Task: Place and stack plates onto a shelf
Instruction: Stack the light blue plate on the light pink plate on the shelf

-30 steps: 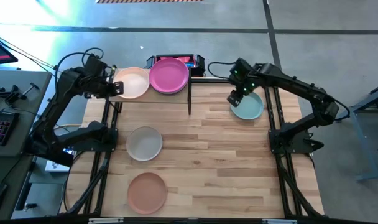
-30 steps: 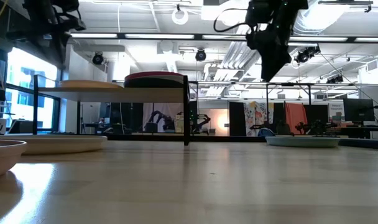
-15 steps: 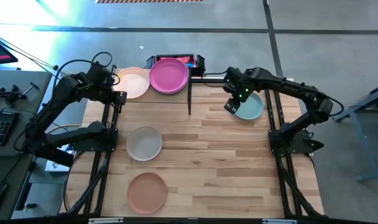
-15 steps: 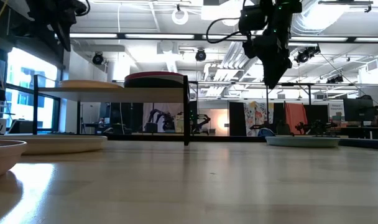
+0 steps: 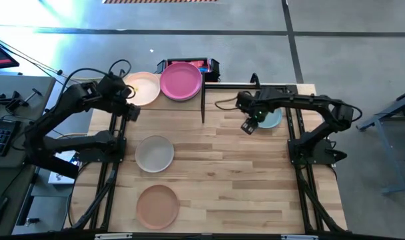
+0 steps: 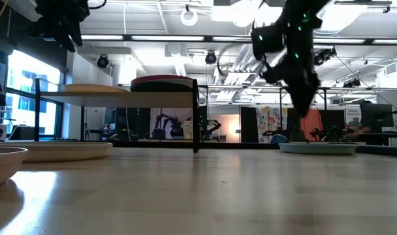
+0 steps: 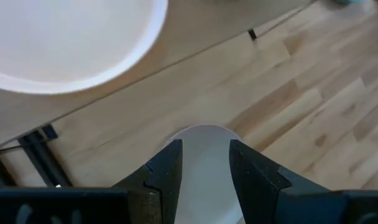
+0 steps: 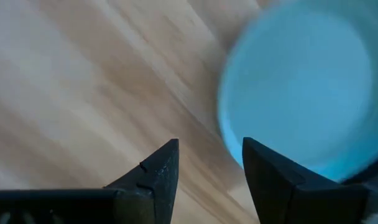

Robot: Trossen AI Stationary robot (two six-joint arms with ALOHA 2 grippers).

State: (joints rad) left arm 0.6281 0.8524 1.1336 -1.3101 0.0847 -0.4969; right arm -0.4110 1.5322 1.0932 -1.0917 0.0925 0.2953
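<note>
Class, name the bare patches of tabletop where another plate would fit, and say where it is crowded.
Free: the wide stretch right of the off-white plate and tan plate, below the pale blue plate. Crowded: the shelf, filled by the cream plate and magenta plate.

One camera hangs above, looking straight down on the whole slatted light wood desk [image 5: 222, 167] and both arms. A second sits at desktop height, looking level across the surface into the room behind. Each wrist camera looks close down past its own dark fingers. The right wrist view and overhead view share the round pale blue plate [image 8: 301, 87].
</note>
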